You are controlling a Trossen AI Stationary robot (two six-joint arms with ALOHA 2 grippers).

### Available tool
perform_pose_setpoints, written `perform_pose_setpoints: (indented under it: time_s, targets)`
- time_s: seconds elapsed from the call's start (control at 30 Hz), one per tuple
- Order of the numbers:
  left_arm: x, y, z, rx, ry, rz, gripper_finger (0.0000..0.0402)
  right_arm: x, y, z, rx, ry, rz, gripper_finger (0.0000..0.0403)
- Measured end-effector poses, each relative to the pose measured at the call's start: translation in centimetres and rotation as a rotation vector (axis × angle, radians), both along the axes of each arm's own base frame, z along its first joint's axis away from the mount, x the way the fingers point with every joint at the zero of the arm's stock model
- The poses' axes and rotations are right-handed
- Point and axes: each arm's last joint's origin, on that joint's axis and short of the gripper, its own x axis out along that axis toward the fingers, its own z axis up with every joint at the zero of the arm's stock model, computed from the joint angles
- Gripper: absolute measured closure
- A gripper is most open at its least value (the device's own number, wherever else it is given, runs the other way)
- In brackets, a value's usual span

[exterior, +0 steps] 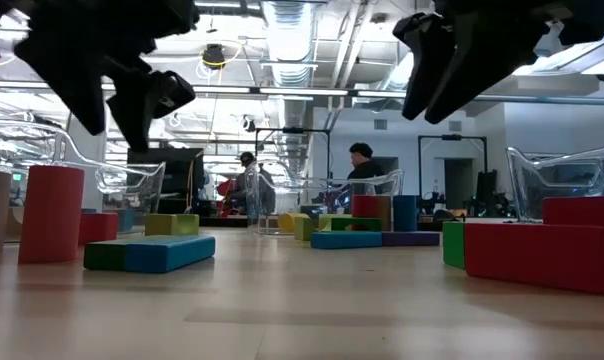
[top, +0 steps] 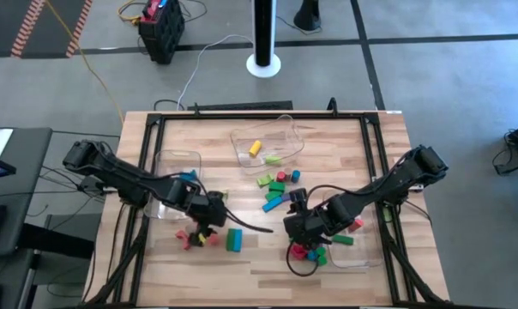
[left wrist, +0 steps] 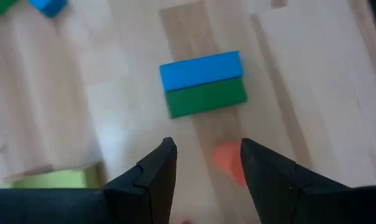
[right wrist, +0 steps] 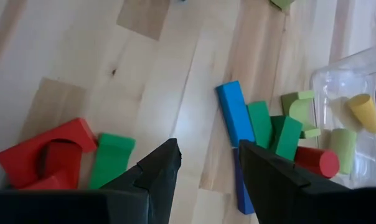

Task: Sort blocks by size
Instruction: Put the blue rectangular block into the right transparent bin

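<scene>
- Though neither gripper has hold of anything, both hang just above the table (top: 328, 137) with blocks under them: the left gripper (left wrist: 203, 163) has its jaws partly apart with bare wood and an orange blur between them, and the right gripper (right wrist: 206, 163) shows a like gap with nothing in it.
- Blocks lie in three loose groups: a red and orange cluster (top: 195, 238) under the left gripper, with the blue-and-green pair (left wrist: 203, 84) just beside it; a middle scatter (top: 276, 190) of green, blue and red pieces; and a red and green heap (top: 310, 253) by the right gripper.
- Two pieces, a yellow one (top: 255, 148) and a pale green one, already sit in the far clear bin (top: 280, 124). Another bin stands at the left (top: 177, 159).
- Handling, as a judgement: these look like light, stiff toy blocks with smooth painted faces, unlikely to break but apt to slide or twist if pinched off-centre.
- Bars such as the blue bar (right wrist: 235, 115) are best taken across the narrow width near the middle, on flat parallel faces.
- The red cylinder (right wrist: 315, 160) stands upright on its flat end; grip across its round body.
- The red arch (right wrist: 48, 149) leans against neighbours, so take its flat sides, not the curve.
- Packed pieces touch, so closing on one may nudge the next.
</scene>
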Motion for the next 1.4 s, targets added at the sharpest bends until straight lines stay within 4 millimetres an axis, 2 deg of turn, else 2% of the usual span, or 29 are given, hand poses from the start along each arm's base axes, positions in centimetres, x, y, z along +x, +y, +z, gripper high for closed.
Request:
perform_pose_setpoints:
  time_s: [0.47, 0.73, 0.87, 1.13, 1.4]
  targets:
    - [-1.2, -3.1, 0.0, 0.024, -0.007, -0.02, 0.023, 0.3, 0.1, 0.2, 0.012, -0.035, 0.006, 0.02]
    - [-1.1, -3.7, 0.2, 0.011, -0.047, -0.031, 0.023, 0.3, 0.1, 0.2, 0.016, -0.035, -0.002, 0.02]
    - [-0.2, -4.2, 0.2, -0.006, -0.125, -0.056, 0.023, 0.3, 0.1, 0.2, 0.016, -0.035, -0.001, 0.02]
    - [1.7, -4.8, -3.7, 0.078, -0.058, -0.141, 0.023, 0.2, 0.4, 0.2, 0.02, -0.039, 0.004, 0.02]
    - [2.9, -4.7, -5.0, 0.042, -0.073, -0.224, 0.023, 0.0, 0.8, 0.2, 0.019, -0.036, 0.017, 0.02]
